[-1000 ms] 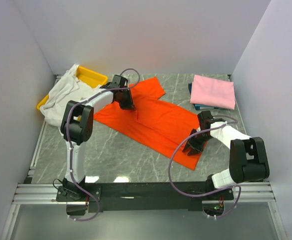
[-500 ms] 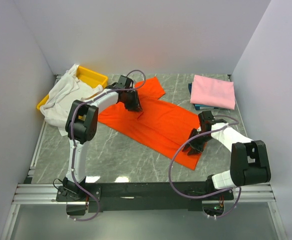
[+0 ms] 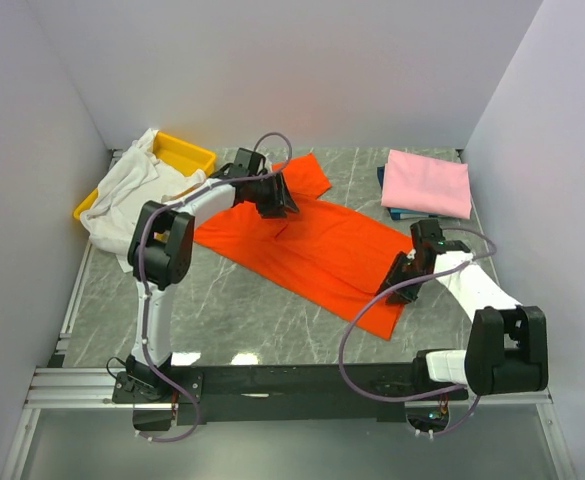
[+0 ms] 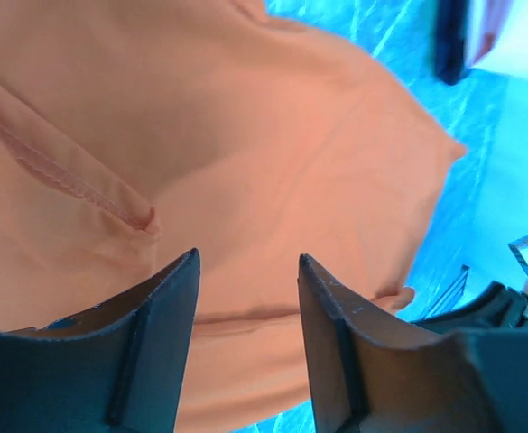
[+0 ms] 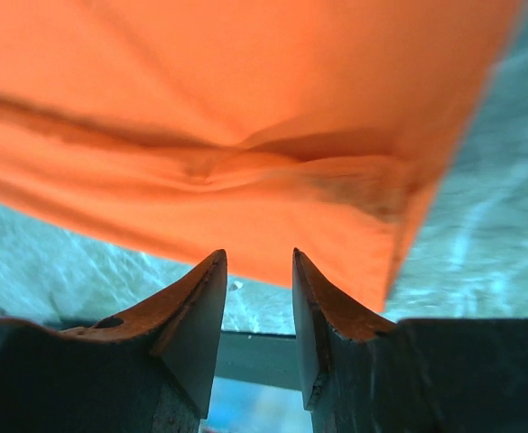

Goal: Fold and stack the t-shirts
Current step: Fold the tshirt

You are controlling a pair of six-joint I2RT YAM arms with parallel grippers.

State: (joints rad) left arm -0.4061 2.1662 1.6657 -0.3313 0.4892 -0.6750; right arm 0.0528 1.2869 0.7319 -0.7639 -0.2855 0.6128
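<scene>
Two grippers, both open with nothing in them. My left gripper (image 3: 284, 202) hovers right over the one orange shirt (image 3: 322, 245), and my right gripper (image 3: 398, 274) is at its near edge. Beyond the right one, one pink shirt (image 3: 428, 182) sits on one blue shirt (image 3: 400, 213). Out past the left, one white shirt (image 3: 127, 190) drapes one yellow tray (image 3: 187, 153).

Left tool (image 4: 245, 262) points right and down, right tool (image 5: 257, 257) mostly down, jaws standing apart.

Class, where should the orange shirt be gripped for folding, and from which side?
Pinch the orange shirt at its near right corner, coming from the right. It lies flat, and that corner juts onto bare table, so its edge probably lifts easiest.
</scene>
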